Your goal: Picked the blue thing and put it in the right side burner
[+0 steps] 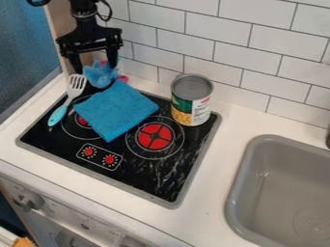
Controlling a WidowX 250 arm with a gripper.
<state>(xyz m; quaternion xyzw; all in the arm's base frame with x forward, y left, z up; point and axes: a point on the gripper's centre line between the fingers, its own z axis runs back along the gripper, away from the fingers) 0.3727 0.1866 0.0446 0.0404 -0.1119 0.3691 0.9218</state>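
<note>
Black gripper point(95, 67) hangs over stovetop's point(174, 190) rear corner, fingers spread apart. Blue spiky thing point(99, 75) lies just below and between the fingertips. Blue cloth point(116, 110) sits nearer camera than fingers; can point(192, 101) stands to their right.

The black robot arm point(85, 18) is cut off by the top edge. One finger of the gripper point(95, 70) hides part of the spiky blue toy point(99, 77) – what it depicts is unclear, as are the pink bits point(123, 78) behind it. The blue cloth point(116, 110) covers much of the left burner point(82, 121), and the can point(191, 100) blocks a back stretch of the cooktop point(161, 187). The sink point(243, 179) runs out past the right and bottom edges. A dark object point(328, 141) at the right edge and an orange item point(24, 242) at lower left – both cropped – can't be identified.
</note>
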